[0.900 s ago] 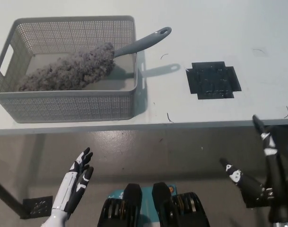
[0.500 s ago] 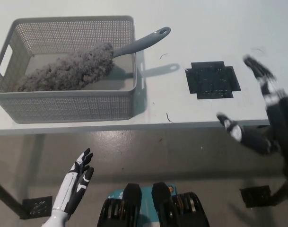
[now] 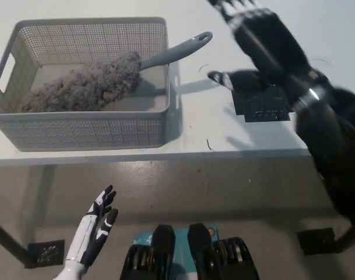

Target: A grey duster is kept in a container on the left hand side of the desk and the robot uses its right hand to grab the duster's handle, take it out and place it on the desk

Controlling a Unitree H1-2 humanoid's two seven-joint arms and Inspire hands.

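A grey mesh basket (image 3: 78, 125) sits on the left part of the white desk (image 3: 317, 29), close to the near edge. Inside it lies the grey duster (image 3: 87, 84), its fluffy head stretched across the basket floor from the near left towards the far right. The duster's handle (image 3: 177, 51) sticks up and out over the basket's right rim, tilted, with its tip pointing to the far right and casting a shadow on the desk beside the basket.

The black right hand (image 3: 256, 44) is above the desk, to the right of the handle and apart from it, over a black square patch (image 3: 264, 105) stuck on the desk. Its fingers are spread wide and it holds nothing; the picture is blurred there. The black arm runs back to the near right edge.

The white left hand (image 3: 95, 224) rests low at the near left, below the desk edge, fingers apart and holding nothing.
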